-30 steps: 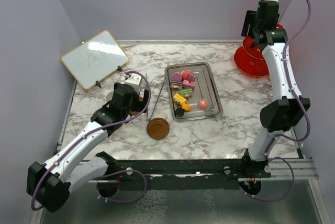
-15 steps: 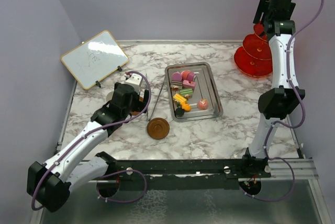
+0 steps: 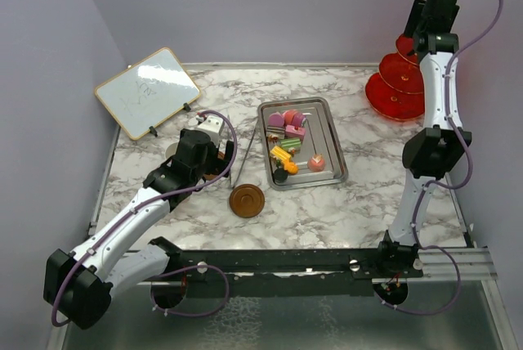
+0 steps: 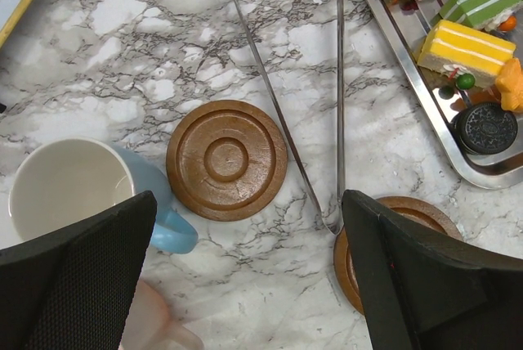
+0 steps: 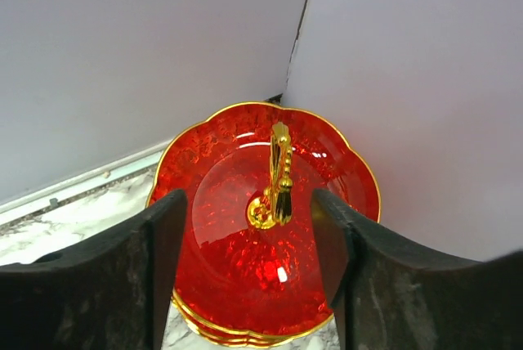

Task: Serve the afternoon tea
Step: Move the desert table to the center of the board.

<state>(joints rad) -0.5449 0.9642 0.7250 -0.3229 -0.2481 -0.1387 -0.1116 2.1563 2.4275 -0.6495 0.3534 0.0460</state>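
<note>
Top view is showing the red three-tier stand [image 3: 396, 88] sitting in the far right corner and cake pieces [image 3: 288, 133] lying in the steel tray [image 3: 325, 133]. Only the right wrist view is showing the right gripper [image 5: 249, 240] spread wide, hovering over the gold finial [image 5: 279, 174]. Left wrist view is showing the left gripper [image 4: 245, 276] spread above the blue cup [image 4: 69, 182] and a saucer [image 4: 226, 159].

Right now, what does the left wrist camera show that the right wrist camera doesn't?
Only the left wrist view: a blue cup, two brown saucers, metal tongs and the steel tray with cake pieces.
Only the right wrist view: the red stand with its gold finial.
Both: the marble table and an open gripper, the left gripper or the right gripper.
</note>
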